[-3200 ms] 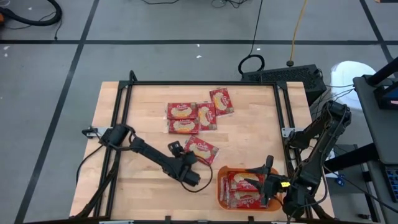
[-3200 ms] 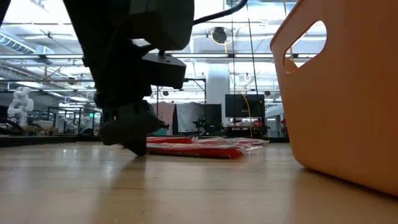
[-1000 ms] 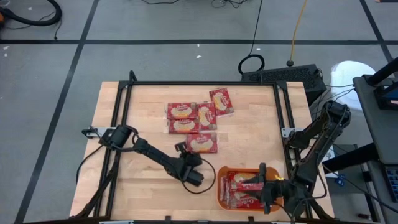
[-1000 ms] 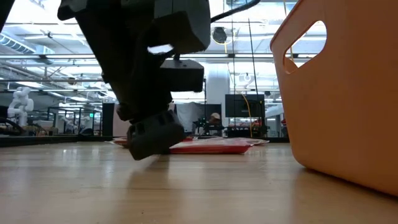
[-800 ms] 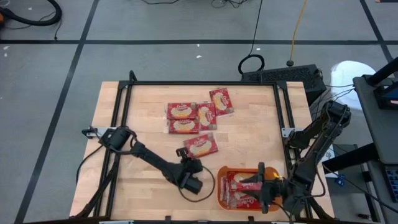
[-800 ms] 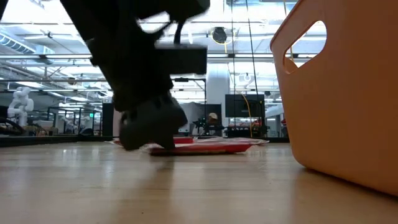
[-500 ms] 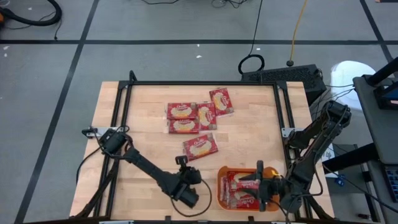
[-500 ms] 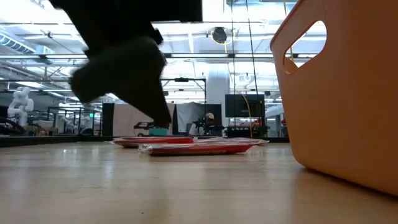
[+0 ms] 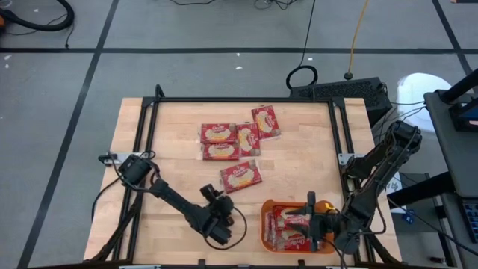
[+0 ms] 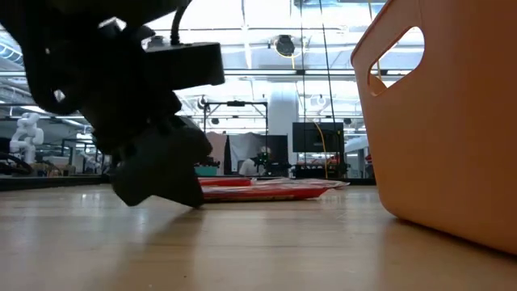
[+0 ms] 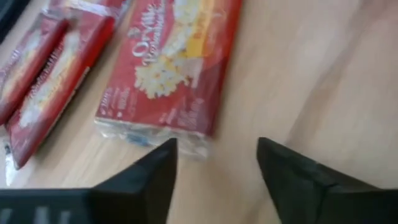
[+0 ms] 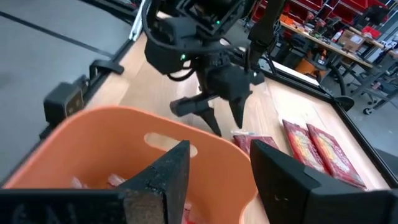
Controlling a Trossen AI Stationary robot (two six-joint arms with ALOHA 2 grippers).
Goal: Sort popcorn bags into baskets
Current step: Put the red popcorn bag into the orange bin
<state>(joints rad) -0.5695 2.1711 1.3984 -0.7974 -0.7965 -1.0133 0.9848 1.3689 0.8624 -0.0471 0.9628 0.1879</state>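
Just short of the lone flat red popcorn bag (image 11: 169, 68), I see my left gripper (image 11: 214, 168) spread, empty; right gripper (image 12: 214, 168) (apparently parted) hovers over the shallow orange plastic basket (image 9: 266, 222).

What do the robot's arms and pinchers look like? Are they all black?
Mostly black, yes. Both arms are thin and dark with chunky joints, and black cables loop beside them. The left gripper ends in two flat, pointed black fingers, like a beak. The right gripper has the same kind of fingers, and a small orange-yellow spot shows on that arm's wrist in the high view.
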